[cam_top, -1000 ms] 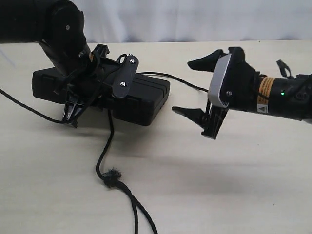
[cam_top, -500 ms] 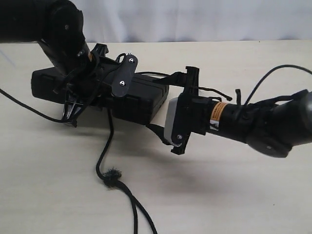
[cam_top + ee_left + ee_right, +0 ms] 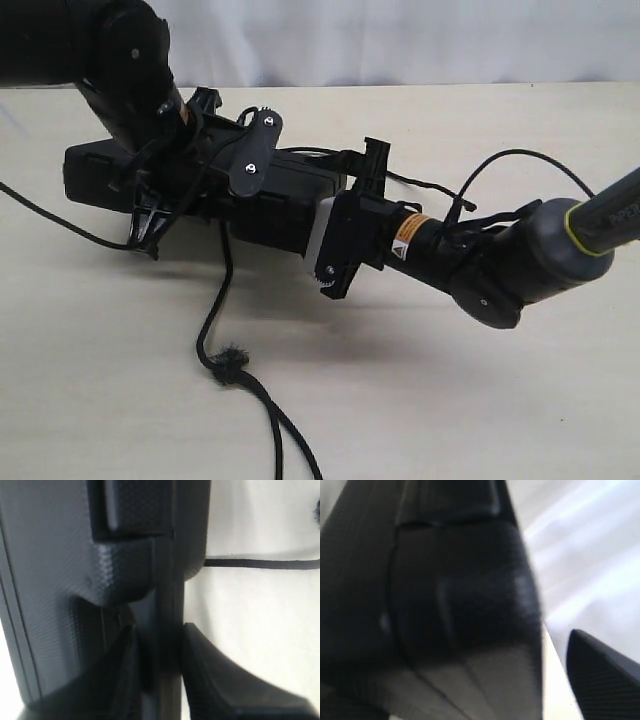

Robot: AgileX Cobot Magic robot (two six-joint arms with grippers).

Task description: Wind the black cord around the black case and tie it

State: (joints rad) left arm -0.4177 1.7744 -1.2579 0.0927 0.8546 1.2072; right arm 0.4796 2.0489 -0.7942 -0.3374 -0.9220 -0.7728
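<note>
The black case is held up above the table at centre left. My left gripper is shut on its front edge; in the left wrist view both fingers pinch the case's rim. My right gripper stands open with its jaws astride the case's right end. In the right wrist view the case fills the gap, and bare table shows between it and one finger. The black cord drops from the case to a fuzzy knot. In the left wrist view a stretch of cord crosses the table.
The left arm's cable trails off to the left. Beyond the knot two strands run toward the front edge. A thin robot cable loops above the right arm. A white backdrop closes the far side.
My right arm has swung left and lower, from beside the case to its right end, with its jaws now astride it and a little narrower. The left gripper and case have not moved.
</note>
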